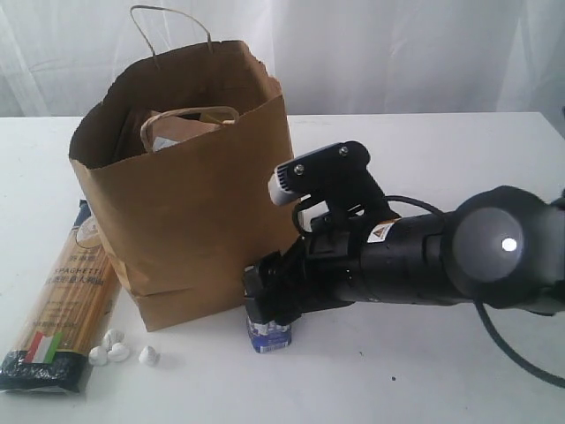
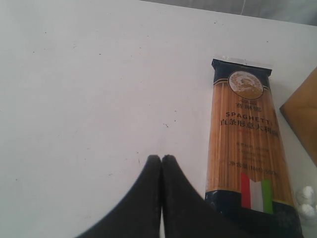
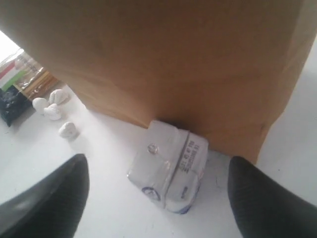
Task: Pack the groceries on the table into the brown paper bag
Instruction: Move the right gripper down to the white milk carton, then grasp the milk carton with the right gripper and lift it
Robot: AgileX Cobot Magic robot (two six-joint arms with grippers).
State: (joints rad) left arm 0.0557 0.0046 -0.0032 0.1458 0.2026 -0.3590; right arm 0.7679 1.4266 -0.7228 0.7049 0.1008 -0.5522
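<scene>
The brown paper bag (image 1: 194,203) stands upright on the table (image 1: 441,389). A brown item with a pale label (image 1: 172,132) shows inside its mouth. A small white-blue carton (image 1: 269,336) stands against the bag's front foot. My right gripper (image 1: 265,296) hovers just over it. In the right wrist view the right gripper (image 3: 156,158) is open, and its fingers stand wide on either side of the carton (image 3: 168,171) without touching it. The spaghetti packet (image 1: 62,300) lies flat left of the bag. My left gripper (image 2: 161,157) is shut and empty over bare table beside the packet (image 2: 245,144).
Several small white lumps (image 1: 115,346) lie on the table between the spaghetti packet and the bag, with one more lump (image 1: 147,356) a little to their right. A white curtain (image 1: 397,44) hangs behind the table's far edge. The right arm's black body (image 1: 415,261) stretches across the right half.
</scene>
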